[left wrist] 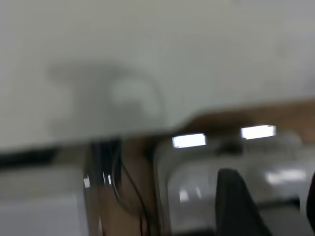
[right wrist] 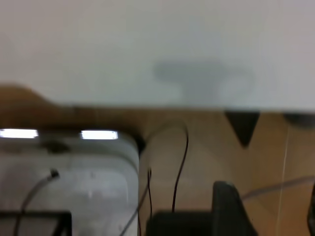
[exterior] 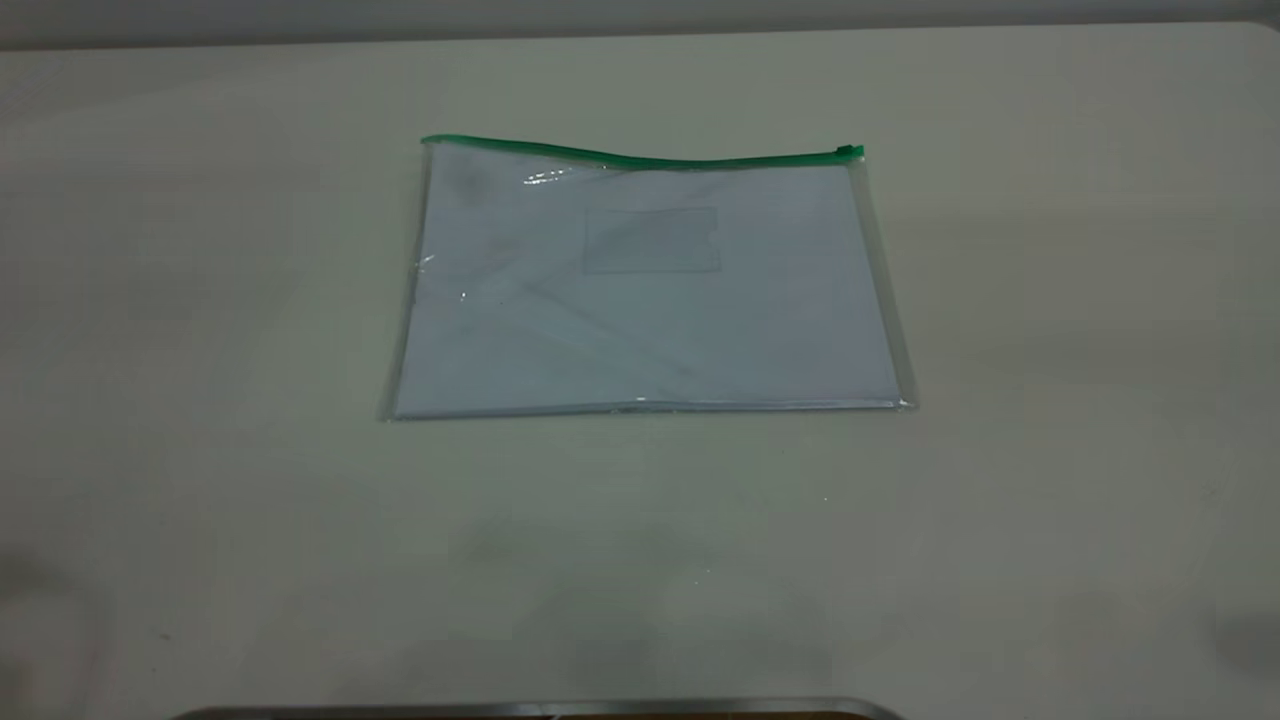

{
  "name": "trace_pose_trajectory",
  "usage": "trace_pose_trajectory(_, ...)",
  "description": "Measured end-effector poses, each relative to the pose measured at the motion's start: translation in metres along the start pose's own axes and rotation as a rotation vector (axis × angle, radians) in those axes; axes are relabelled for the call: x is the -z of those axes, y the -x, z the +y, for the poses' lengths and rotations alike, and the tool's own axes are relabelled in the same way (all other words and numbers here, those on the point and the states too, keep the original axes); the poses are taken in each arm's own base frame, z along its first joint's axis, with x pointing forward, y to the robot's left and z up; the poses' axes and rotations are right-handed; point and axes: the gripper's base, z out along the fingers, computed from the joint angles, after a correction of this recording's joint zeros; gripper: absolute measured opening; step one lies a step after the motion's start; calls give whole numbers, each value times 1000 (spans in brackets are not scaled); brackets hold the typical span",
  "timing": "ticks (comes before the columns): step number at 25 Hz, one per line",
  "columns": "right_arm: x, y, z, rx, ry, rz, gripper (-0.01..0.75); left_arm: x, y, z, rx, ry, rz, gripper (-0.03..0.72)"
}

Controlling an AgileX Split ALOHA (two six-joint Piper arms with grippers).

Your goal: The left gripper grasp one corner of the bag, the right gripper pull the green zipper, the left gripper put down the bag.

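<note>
Bag (exterior: pixel 645 300), one only, lies flat on the pale tabletop (exterior: pixel 200 400), toward its far half in the exterior view. It is a clear rectangular pouch with white paper sheets (exterior: pixel 600 350) inside and one small clear card pocket (exterior: pixel 650 240) on its upper face. One green zipper (exterior: pixel 630 155) runs along the bag's far long edge, slightly wavy, and its single slider tab (exterior: pixel 850 151) sits at the far right corner of the bag. The bag's near long edge shows a thin glint of plastic, and its two short sides flare a little outward toward that edge. Nothing touches the bag. Beyond the bag's near edge, at the front rim of the tabletop, one curved metallic edge (exterior: pixel 540 708) shows. Neither arm appears in the exterior view. The left wrist view looks across the tabletop's edge to a grey-white box (left wrist: pixel 221 187) and dark cables (left wrist: pixel 128 196) below it; two dark finger shapes of the left tool (left wrist: pixel 275 206) stand at the frame's margin with a wide gap between them, so it is spread and holds nothing. The right wrist view likewise shows the tabletop's edge, a brown floor (right wrist: pixel 206 147), thin black wires (right wrist: pixel 179 162) and the right tool (right wrist: pixel 273 209), its two dark fingers also set well apart, empty, well away from the bag.
</note>
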Motion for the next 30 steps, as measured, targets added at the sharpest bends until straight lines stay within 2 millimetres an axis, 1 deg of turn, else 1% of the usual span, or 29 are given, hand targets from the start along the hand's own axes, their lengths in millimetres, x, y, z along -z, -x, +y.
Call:
trace_pose_trajectory(1, -8, -8, -1, 0, -3, 21, 413, -8, -8, 0, 4, 2, 22, 414)
trace_pose_trajectory(3, -16, -20, -2, 0, -4, 26, 408, -23, -26, 1, 8, 9, 67, 414)
trace_pose_trajectory(6, -13, -24, -3, 0, 2, -55, 405, -36, -45, 0, 12, 18, 72, 414)
trace_pose_trajectory(9, -13, -27, -5, 7, -14, -126, 402, -39, -61, -3, 12, 27, 37, 414)
trace_pose_trajectory(13, -14, -29, -7, 7, -25, -137, 402, -28, -73, -8, 22, 59, -95, 414)
trace_pose_trajectory(21, -14, -29, -6, 3, -14, -136, 402, -9, -104, -19, -13, 113, -354, 414)
trace_pose_trajectory(30, -13, -30, -5, 0, -9, -143, 402, 0, -136, -29, -199, 59, -540, 414)
